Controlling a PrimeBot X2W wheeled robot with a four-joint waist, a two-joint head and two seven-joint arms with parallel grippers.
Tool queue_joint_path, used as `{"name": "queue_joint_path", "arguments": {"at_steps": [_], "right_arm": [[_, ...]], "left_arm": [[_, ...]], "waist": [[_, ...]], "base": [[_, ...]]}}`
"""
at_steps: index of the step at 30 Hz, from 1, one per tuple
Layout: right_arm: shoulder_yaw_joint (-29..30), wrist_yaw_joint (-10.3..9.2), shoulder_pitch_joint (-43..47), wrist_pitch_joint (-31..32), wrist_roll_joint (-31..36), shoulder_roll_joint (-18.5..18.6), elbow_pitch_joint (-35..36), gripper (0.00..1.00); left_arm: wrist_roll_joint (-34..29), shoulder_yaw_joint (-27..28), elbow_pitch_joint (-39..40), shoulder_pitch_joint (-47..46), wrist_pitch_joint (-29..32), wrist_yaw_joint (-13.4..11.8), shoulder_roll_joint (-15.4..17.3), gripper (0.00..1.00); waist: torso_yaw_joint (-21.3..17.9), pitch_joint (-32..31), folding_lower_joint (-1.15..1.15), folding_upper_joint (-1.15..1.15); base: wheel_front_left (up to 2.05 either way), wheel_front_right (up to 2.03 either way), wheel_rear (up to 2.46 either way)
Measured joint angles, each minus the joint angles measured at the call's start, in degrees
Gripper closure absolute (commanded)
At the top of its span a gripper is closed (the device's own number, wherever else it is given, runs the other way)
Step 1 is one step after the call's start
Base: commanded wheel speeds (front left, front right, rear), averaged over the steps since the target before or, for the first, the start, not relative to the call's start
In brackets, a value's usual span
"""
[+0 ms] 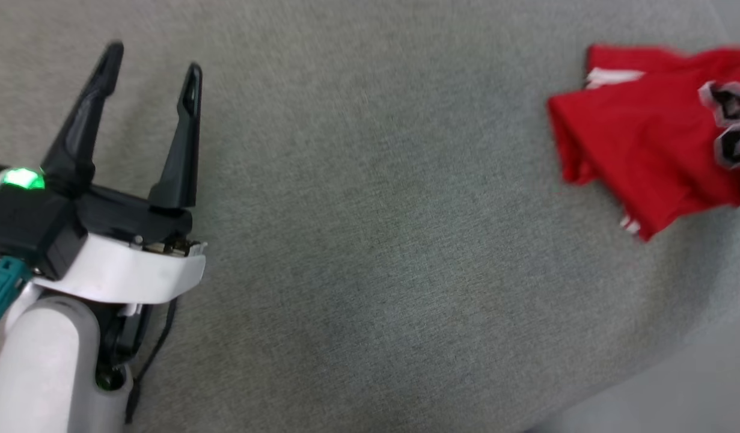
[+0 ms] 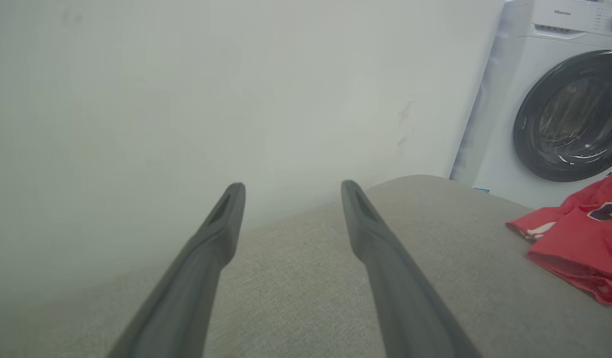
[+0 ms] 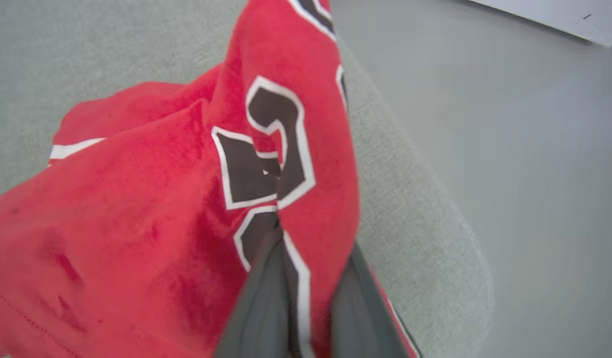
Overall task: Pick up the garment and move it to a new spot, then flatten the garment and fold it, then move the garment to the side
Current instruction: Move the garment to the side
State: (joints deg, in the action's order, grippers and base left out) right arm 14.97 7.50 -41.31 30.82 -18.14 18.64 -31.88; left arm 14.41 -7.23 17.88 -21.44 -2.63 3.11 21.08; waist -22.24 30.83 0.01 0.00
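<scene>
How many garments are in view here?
1. The red garment lies at the grey cushion's right end, a fold pinched in the right claw. Anything beyond the head view's right edge is hidden.

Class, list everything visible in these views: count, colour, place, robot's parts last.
Red jersey-style garment with black, white-outlined numbers: one, red, crumpled near the surface's right edge
Grey woven padded surface: one, grey, under the garment
White front-loading washing machine: one, white, dark round door, beyond the surface
Plain wall: one, off-white, behind the surface
Smooth floor: one, grey, beside the surface
Left end effector: one, black, open over bare surface
Right end effector: one, dark, shut on the garment
</scene>
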Motion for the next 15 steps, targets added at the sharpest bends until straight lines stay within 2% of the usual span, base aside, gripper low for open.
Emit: {"name": "queue_joint_path", "arguments": {"at_steps": [7, 8, 9, 10, 11, 15], "right_arm": [[6.6, 0.01, -7.2, -7.8, 5.5, -0.7, -4.5, 1.0], [7.2, 0.01, -7.7, -9.6, 6.2, -1.1, -5.3, 0.91], [7.8, 0.01, -8.2, -11.3, 6.9, -1.5, -6.1, 0.62], [8.3, 0.01, -8.4, -13.2, 7.8, -1.8, -6.9, 0.15], [8.9, 0.01, -8.7, -14.6, 8.5, -2.1, -7.9, 0.0], [11.4, 0.01, -8.9, -19.5, 12.2, -2.4, -10.9, 0.0]], "left_arm": [[-0.6, -1.5, 3.0, -4.7, 2.3, 0.8, 1.1, 0.0], [-0.7, -1.6, 3.1, -5.0, 2.5, 0.9, 1.2, 0.0], [-0.7, -1.8, 3.1, -5.2, 2.5, 0.9, 1.3, 0.0], [-0.7, -1.9, 3.1, -5.3, 2.5, 0.9, 1.3, 0.0], [-0.7, -2.0, 3.1, -5.4, 2.5, 0.9, 1.4, 0.0], [-0.6, -1.8, 2.3, -5.1, 1.9, 0.4, 1.1, 0.0]], "waist": [[-1.4, 7.5, 0.0, 0.0], [-1.4, 8.2, 0.0, 0.0], [-1.4, 8.8, 0.0, 0.0], [-1.4, 9.2, 0.0, 0.0], [-1.3, 9.5, 0.0, 0.0], [-0.8, 8.7, 0.0, 0.0]], "base": [[0.0, 0.0, 0.0], [0.0, 0.0, 0.0], [0.0, 0.0, 0.0], [0.0, 0.0, 0.0], [0.0, 0.0, 0.0], [0.0, 0.0, 0.0]]}}
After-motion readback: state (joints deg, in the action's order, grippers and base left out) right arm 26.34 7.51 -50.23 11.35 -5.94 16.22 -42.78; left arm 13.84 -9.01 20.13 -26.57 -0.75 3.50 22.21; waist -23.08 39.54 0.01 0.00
